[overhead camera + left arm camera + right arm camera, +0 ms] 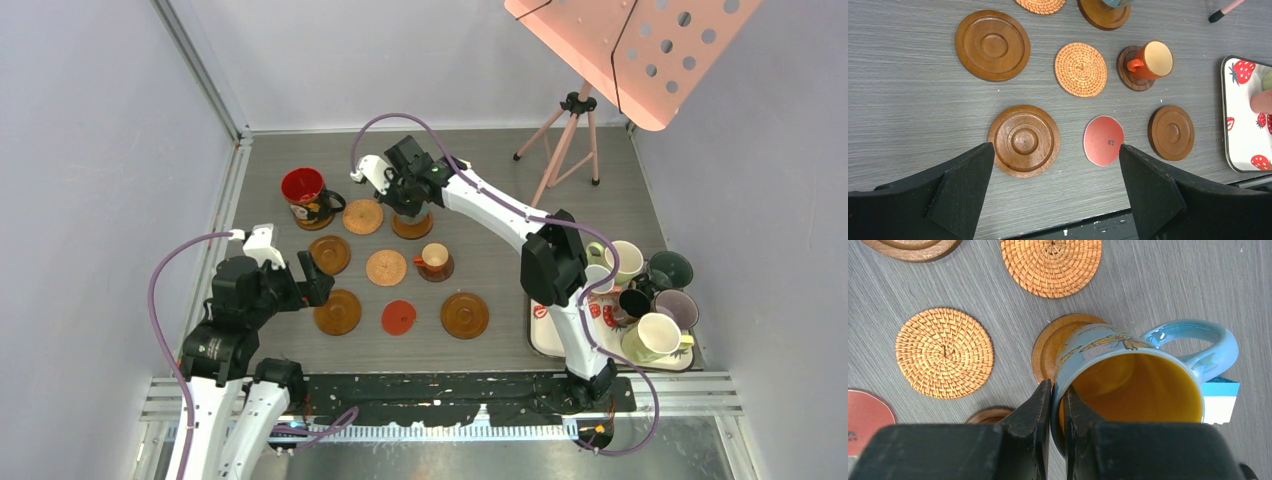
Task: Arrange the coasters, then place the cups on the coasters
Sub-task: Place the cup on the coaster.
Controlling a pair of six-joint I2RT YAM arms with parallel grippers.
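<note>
Glossy glazed blue mug (1128,375), woven rattan coaster (944,353), matt woodgrain table (908,100)

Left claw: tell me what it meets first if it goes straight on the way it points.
Most likely the woven coaster further on, or the bare table beside it: the open left claw points that way. Depth is unclear.

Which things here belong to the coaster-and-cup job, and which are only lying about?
Belong to the job: wooden coasters, woven coasters, red coaster, blue butterfly mug, orange cup, red-inside mug, mugs waiting at right.
Only lying about: strawberry tray, pink perforated stand, blue-and-white block.
</note>
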